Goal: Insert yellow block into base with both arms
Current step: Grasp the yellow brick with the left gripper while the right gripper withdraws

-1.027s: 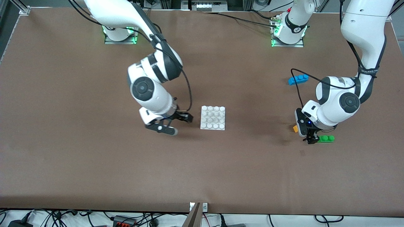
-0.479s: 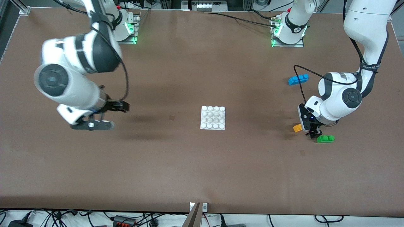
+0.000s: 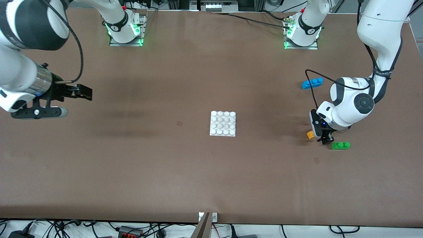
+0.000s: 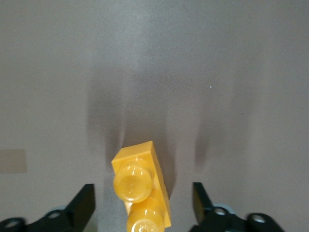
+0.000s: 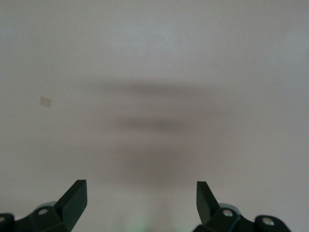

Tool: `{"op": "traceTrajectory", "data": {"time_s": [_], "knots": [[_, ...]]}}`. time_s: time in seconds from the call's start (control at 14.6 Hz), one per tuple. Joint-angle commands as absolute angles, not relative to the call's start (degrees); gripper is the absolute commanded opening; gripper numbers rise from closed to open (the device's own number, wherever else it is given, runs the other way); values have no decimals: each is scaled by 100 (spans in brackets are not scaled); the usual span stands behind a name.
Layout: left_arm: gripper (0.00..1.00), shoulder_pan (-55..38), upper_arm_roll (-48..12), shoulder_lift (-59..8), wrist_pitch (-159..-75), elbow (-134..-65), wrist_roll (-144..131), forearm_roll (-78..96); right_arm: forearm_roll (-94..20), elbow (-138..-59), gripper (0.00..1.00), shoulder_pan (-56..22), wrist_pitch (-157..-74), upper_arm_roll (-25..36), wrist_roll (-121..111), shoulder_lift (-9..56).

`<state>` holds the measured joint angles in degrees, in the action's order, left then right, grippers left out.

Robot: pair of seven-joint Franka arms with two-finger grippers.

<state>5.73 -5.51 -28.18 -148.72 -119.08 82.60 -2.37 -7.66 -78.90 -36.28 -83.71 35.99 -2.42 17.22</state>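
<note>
The yellow block (image 3: 310, 134) lies on the table near the left arm's end, with its two studs up. My left gripper (image 3: 325, 139) is down at it. In the left wrist view the yellow block (image 4: 140, 169) sits between the open fingers (image 4: 84, 198) of the left gripper (image 4: 143, 191), with a gap on each side. The white base (image 3: 223, 123) lies flat in the middle of the table with nothing on it. My right gripper (image 3: 83, 94) hangs open and holds nothing, above bare table at the right arm's end. The right wrist view shows the right gripper (image 5: 141, 193) over brown mat only.
A green two-stud brick (image 3: 340, 145) lies right beside the left gripper, a little nearer to the front camera. A blue three-stud brick (image 3: 312, 83) lies farther from the camera, by the left arm's forearm.
The right arm has swung away from beside the base, up and out to the right arm's end of the table. The left gripper has stayed low at the yellow block, shifting only slightly.
</note>
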Motion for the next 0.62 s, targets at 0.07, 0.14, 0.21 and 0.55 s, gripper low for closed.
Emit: {"op": "traceTrajectory", "data": {"time_s": [0.07,0.14,0.21,0.55], "knots": [[41,633,-571,-2865,-15012,-11918,8279,-299,-695,-8060,100,-3525,-8367,3709,-903,1670],[28,624,-571,-2891,-15012,-11901,8288,-299,-668,-8129,100,-3516,-8428,3692,-931,1644],[27,633,-571,-2892,-15003,-11900,8288,-299,-651,-8252,100,-3411,-8411,3622,-932,1539],[8,1028,-965,-2769,-14889,-11822,8367,-237,-124,-8875,100,-523,-8823,585,-870,898]]}}
